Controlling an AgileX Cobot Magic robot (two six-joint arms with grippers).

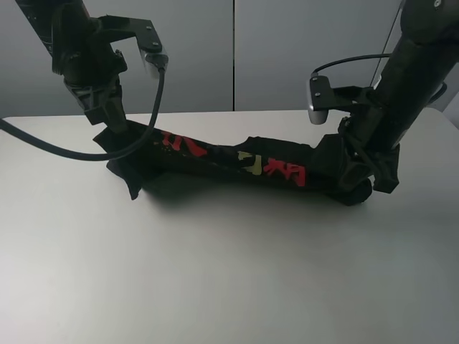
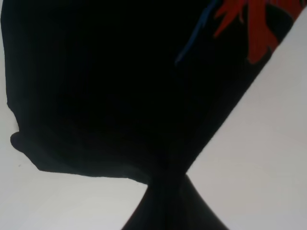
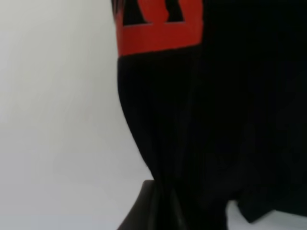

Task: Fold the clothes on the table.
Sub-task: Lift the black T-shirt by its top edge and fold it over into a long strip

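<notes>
The black T-shirt (image 1: pixel 229 161) with red and yellow printed characters hangs stretched in a narrow band between my two grippers, just above the white table (image 1: pixel 215 272). My left gripper (image 1: pixel 115 125) is shut on the shirt's left end, held higher. My right gripper (image 1: pixel 355 188) is shut on its right end, lower but clear of the tabletop. In the left wrist view the black cloth (image 2: pixel 120 86) fills much of the frame, pinched at the fingers. In the right wrist view the cloth (image 3: pixel 216 120) with a red print hangs from the pinch. The fingertips are hidden by cloth.
A grey wall panel (image 1: pixel 233 54) stands behind the table's far edge. A black cable (image 1: pixel 86 152) loops from the left arm down over the tabletop. Bare white tabletop lies in front of the shirt.
</notes>
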